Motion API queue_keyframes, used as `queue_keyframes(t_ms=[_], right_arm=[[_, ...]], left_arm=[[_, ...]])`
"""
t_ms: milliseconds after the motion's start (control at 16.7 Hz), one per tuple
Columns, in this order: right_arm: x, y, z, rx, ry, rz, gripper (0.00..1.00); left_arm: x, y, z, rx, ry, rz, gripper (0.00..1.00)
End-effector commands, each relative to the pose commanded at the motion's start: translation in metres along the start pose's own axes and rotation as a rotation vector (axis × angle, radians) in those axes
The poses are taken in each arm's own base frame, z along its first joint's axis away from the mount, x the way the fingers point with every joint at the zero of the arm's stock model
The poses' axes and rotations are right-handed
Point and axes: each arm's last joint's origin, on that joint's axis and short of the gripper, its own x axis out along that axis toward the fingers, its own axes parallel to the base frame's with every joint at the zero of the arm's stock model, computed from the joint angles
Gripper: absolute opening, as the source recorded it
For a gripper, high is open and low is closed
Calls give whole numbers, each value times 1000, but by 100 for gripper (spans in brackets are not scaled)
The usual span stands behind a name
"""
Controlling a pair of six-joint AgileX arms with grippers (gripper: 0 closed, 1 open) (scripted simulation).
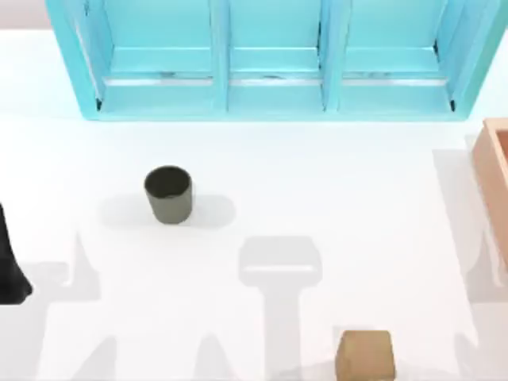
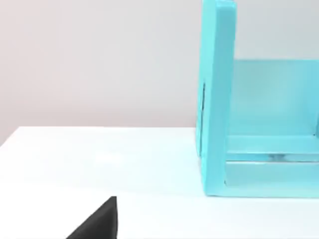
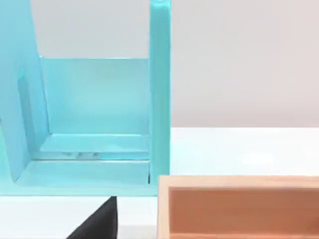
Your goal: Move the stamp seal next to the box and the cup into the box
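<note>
Two items to move: neither has been touched yet; you are at the start.
Left arm: parked at the table's left edge, dark part at (image 1: 9,266); you cannot tell its gripper state.
Cup (image 1: 168,194): upright on the left half, in front of the turquoise cabinet (image 1: 274,59), well apart from the box.
Stamp seal (image 1: 365,355): near front edge, right of centre.
Box (image 1: 494,171): at the right edge, open.
Right gripper: state cannot be told.
Next move, judged: you need to bring the left gripper over the cup, open, and close on its wall.
</note>
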Motion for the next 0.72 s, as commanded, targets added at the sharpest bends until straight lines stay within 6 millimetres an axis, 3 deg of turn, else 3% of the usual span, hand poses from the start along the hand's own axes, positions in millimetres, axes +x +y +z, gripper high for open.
queue_keyframes(t_ms=[180, 360, 720], right_arm=[[0, 1, 2, 9, 11, 10, 100], [1, 9, 17, 77, 104, 78, 100], [26, 48, 59, 239, 602, 240, 100]], left_arm=[[0, 0, 0, 0, 0, 0, 100], [0, 0, 0, 0, 0, 0, 100], [0, 0, 0, 0, 0, 0, 100]])
